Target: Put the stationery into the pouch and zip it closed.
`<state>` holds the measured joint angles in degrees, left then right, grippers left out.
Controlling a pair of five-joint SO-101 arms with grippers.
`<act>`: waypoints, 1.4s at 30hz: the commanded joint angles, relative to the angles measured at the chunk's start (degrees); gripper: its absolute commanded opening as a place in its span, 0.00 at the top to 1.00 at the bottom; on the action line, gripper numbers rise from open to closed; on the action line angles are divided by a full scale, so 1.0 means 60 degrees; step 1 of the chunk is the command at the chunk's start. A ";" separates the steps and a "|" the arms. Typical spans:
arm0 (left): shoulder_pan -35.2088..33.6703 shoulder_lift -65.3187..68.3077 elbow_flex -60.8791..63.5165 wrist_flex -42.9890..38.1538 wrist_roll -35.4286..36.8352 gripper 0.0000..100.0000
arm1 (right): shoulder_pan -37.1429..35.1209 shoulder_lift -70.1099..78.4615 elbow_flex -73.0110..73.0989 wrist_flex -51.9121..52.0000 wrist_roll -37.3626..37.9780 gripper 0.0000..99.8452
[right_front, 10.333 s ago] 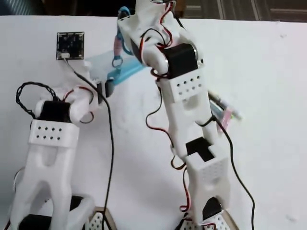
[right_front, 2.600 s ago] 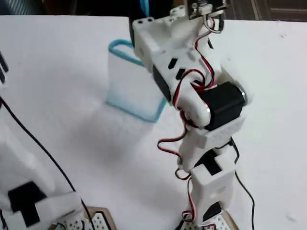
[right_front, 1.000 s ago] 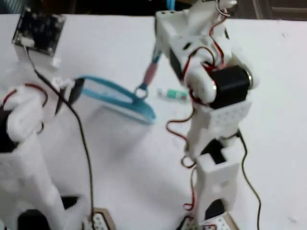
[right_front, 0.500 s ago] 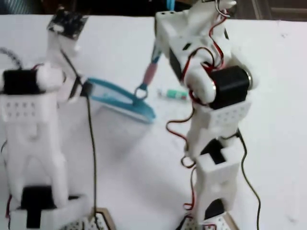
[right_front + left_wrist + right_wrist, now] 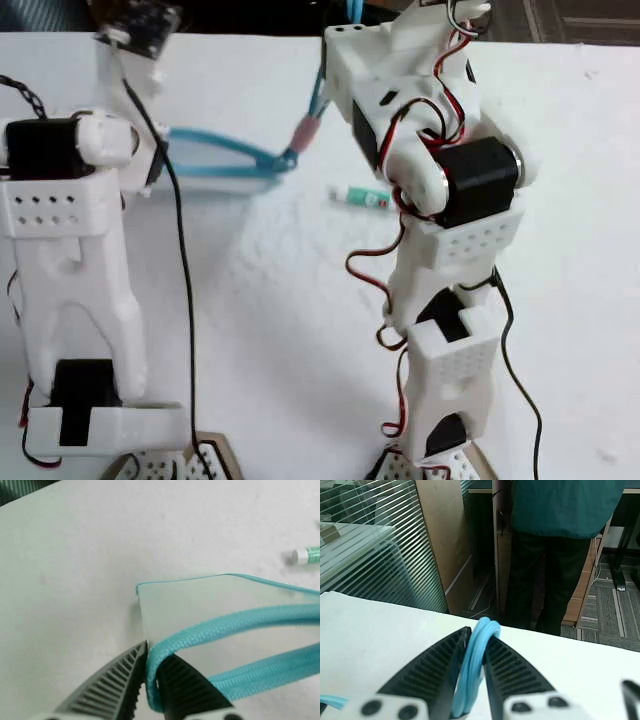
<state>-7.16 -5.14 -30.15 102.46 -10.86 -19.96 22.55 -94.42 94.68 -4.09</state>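
Pinching the pouch (image 5: 200, 605) by its teal zipper edge at one corner with the left gripper (image 5: 150, 682), pressed tight on the tape. Clamping the blue cord (image 5: 476, 650) with the right gripper (image 5: 479, 634) — squeezed together on the loop, up off the bench (image 5: 560, 180). Holding the pouch stretched between both arms in the high view, unzipped. Can't tell whether resting on the bench or lifted. Leaving a green-and-white pen (image 5: 362, 197) out on the bench — near the pouch's cord end, not touching.
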 commanded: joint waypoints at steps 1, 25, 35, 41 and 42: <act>0.0212 -0.0696 -0.0396 0.0029 0.1011 0.98 | -0.0037 -0.0168 -0.0176 -0.0095 0.0117 0.93; -0.0447 -0.0535 -0.0234 -0.0015 0.4586 0.98 | -0.1473 -0.7846 1.0403 0.1121 0.1641 0.61; -0.0828 -0.0520 0.2125 0.0000 0.4659 0.98 | 0.1604 -0.9487 1.5004 0.1121 0.5524 0.62; -0.1560 -0.0505 0.2139 0.0015 0.4454 0.98 | 0.2205 -0.6293 1.4857 0.0872 0.8498 0.79; -0.1560 -0.0476 0.2125 0.0015 0.4454 0.98 | 0.2205 -0.5590 1.4535 0.0696 0.8630 0.80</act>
<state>-15.69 -9.10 -17.67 102.37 16.40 -7.74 -20.44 -3.60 100.22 42.59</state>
